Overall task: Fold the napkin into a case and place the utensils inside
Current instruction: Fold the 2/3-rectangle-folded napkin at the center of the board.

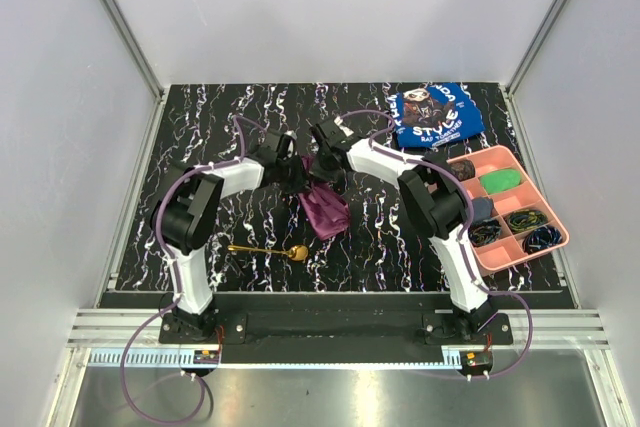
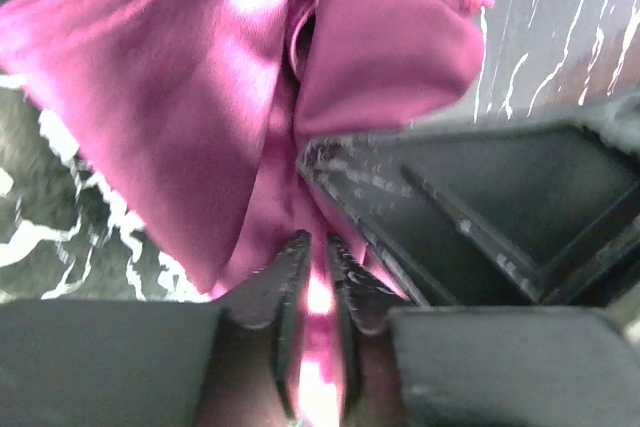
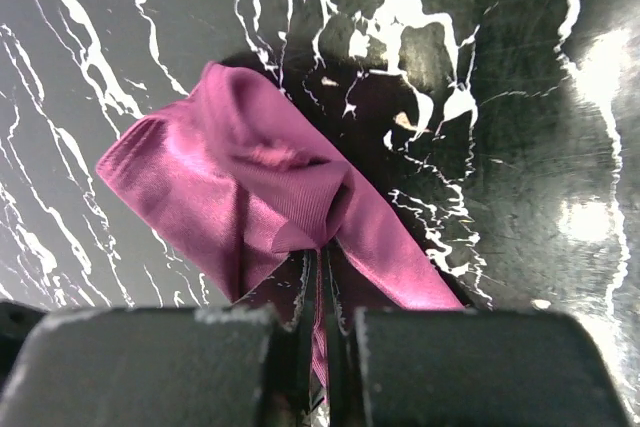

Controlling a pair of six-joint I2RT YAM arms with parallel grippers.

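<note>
From above, I have the left gripper (image 1: 293, 173) and right gripper (image 1: 330, 177) meeting at the middle of the table (image 1: 195, 132) over the bunched napkin (image 1: 326, 211), with the spoon (image 1: 270, 250) lying near-left of it; the left wrist view shows that gripper pinched shut on a cloth edge, and the right wrist view shows the same, probably to lift and spread the napkin.

A robotics lab test cell: plain white panels (image 1: 330, 7) on aluminium struts (image 1: 120, 22) wall in a black, white-veined tabletop (image 1: 200, 117) at 9, 12 and 3 o'clock, and 2 robot arms (image 1: 190, 217) (purple cables (image 1: 123, 372) trailing) stand bolted to a rail (image 1: 330, 327) at 6 o'clock.
</note>
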